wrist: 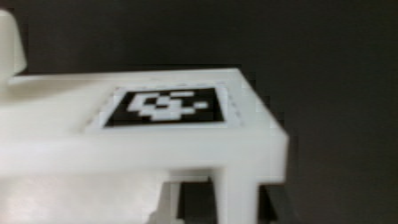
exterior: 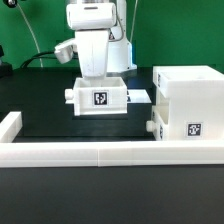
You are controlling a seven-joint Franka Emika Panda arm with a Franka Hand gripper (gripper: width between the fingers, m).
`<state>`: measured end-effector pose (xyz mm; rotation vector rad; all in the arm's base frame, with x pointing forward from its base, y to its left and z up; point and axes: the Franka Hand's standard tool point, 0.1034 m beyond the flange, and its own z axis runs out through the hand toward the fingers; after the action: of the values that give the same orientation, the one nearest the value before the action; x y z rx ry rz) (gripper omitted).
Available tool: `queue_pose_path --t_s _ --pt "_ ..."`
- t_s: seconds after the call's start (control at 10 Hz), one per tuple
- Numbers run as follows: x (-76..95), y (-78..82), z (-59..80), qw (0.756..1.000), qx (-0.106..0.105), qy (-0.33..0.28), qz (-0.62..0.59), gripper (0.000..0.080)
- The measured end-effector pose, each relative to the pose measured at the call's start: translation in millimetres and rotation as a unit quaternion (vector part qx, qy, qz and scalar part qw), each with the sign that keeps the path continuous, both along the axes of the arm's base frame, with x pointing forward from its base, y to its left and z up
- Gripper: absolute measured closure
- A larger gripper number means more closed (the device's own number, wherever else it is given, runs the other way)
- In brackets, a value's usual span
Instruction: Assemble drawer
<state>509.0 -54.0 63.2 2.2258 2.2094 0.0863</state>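
A knobbed tray (exterior: 100, 98) hangs mid-frame above the black tabletop (exterior: 40, 112), held in the pincer (wrist: 228, 200). The tall case (exterior: 190, 85) stands at right

A black table (exterior: 40, 118) is seen, edged along its near side by a low white rail (exterior: 90, 152) that turns back at the exterior view's left. A green backdrop (exterior: 28, 22) is seen behind the table.
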Motion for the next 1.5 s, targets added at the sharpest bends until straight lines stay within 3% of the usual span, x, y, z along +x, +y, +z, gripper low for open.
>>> queue_pose_path --t_s 0.6,1.1,1.5 --pt "11.3 44.7 -4.3 0.999 0.007 0.002 -0.043 0.0758" --pt "9.8 46.8 -6.3 0.999 0.007 0.004 -0.041 0.0758" --pt "22.5 67.9 -7.6 0.999 -0.001 0.023 -0.03 0.0758"
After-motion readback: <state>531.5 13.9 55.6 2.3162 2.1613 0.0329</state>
